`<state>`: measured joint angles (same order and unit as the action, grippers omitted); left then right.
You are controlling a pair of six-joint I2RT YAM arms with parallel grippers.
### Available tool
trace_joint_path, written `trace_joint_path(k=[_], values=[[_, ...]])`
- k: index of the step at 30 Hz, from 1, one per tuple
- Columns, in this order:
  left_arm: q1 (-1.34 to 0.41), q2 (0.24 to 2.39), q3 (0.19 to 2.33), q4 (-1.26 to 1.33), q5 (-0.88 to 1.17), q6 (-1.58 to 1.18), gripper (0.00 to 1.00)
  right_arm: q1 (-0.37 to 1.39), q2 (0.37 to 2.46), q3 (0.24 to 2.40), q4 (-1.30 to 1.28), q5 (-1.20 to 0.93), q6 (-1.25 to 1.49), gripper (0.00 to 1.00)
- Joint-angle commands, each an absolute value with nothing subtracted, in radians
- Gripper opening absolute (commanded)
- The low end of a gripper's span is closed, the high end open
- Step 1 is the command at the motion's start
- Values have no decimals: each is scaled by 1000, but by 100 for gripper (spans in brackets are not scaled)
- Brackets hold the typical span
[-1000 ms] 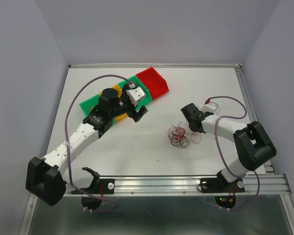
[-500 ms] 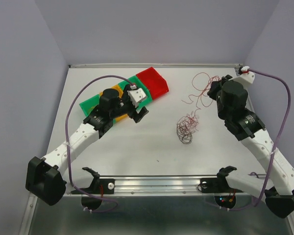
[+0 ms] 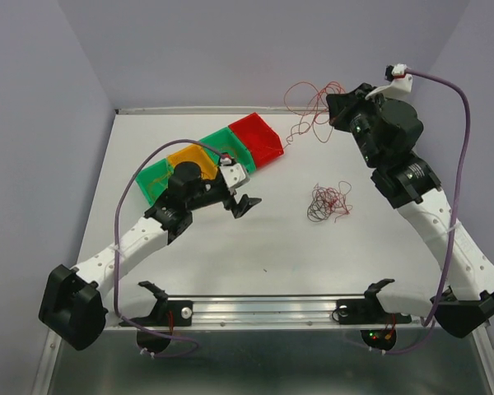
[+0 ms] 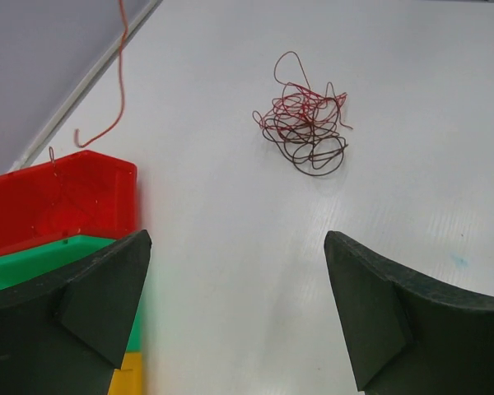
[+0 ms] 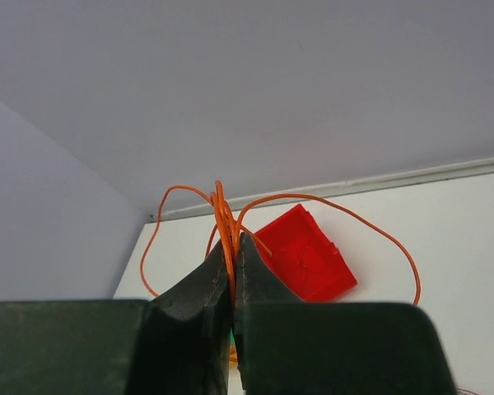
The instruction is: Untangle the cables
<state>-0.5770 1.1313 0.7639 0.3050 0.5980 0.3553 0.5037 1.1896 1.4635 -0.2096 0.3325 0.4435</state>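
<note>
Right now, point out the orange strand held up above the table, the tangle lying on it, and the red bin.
orange strand (image 5: 225, 226): right wrist view, bunched stretch.
tangle (image 4: 301, 129): left wrist view, knot's middle.
red bin (image 3: 258, 137): top view, its floor.

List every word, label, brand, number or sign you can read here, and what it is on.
None can be read in any view.
The bins and the table carry no print.
Any marking on the small board below the front rail is too small to read.
</note>
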Motion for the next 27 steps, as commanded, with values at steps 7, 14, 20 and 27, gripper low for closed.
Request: trace_joint_path(k=[7,14,20,27], values=[[-575,896,640,604,429,308,99,499,1236,1634,-84,95,456,1],[-577,916,637,600,443,351,99,499,1238,1626,-67,-49,468,1],[-575,953,655,621,386,353,99,499,1236,1597,-45,-147,494,1],[-496,861,646,611,67,279,99,500,1325,1574,-9,-170,482,1]])
